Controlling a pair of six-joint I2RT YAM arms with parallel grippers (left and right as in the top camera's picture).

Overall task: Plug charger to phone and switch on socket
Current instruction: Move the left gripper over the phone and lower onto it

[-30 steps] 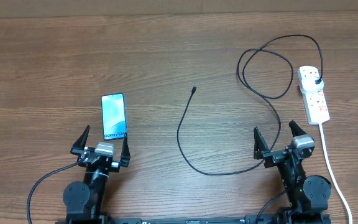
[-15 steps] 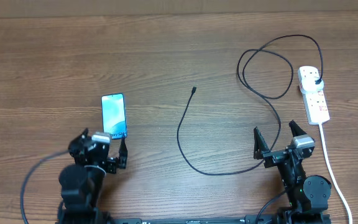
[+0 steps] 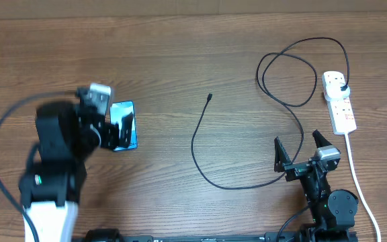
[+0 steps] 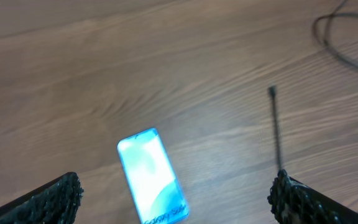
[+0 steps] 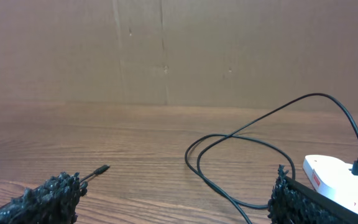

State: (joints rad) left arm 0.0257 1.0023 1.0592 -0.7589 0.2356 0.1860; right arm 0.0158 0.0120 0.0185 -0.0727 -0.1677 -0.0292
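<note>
The phone lies face up at the table's left, its blue screen lit; the left wrist view shows it between and below my fingers. My left gripper hovers open over its left side, holding nothing. The charger's black cable curves across the middle, its connector tip lying free. Its plug sits in the white socket at the right. My right gripper rests open near the front, left of the socket.
The socket's white cord runs toward the front edge past the right arm. The cable makes loops left of the socket. A brown cardboard wall stands behind the table.
My left arm has lifted from its rest near the front edge and swung forward over the phone, still open. The right arm, cable and socket have not moved.
</note>
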